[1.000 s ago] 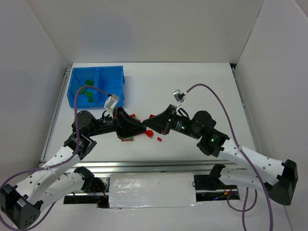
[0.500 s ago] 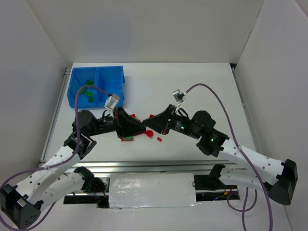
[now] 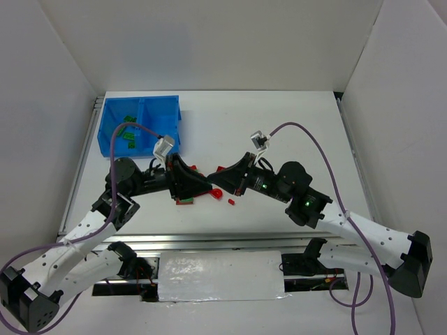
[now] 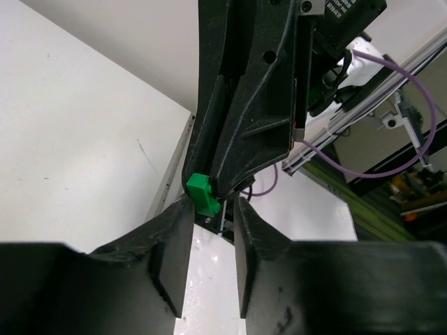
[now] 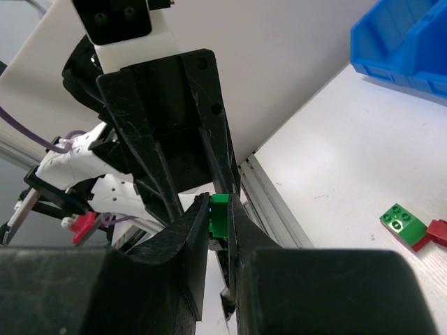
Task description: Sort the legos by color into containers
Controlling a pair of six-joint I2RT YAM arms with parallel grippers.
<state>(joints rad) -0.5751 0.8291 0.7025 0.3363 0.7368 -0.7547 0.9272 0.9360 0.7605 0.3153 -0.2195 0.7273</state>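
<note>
My right gripper [image 5: 218,200] is shut on a small green lego [image 5: 219,212] and holds it above the table. My left gripper [image 4: 213,206] faces it tip to tip. Its jaws are open, and the green lego [image 4: 202,193] sits just at the tip of its left finger. In the top view the two grippers meet at mid-table, left [image 3: 204,184] and right [image 3: 223,176]. The blue bin [image 3: 142,105] stands at the far left, with green legos [image 3: 128,137] in its left compartment. Red legos [image 3: 217,193] lie under the grippers.
A green lego [image 5: 403,222] beside a red one [image 5: 437,231] lies on the white table in the right wrist view. A small red piece [image 3: 231,202] and a red plate [image 3: 185,202] lie near the front rail. White walls enclose the table.
</note>
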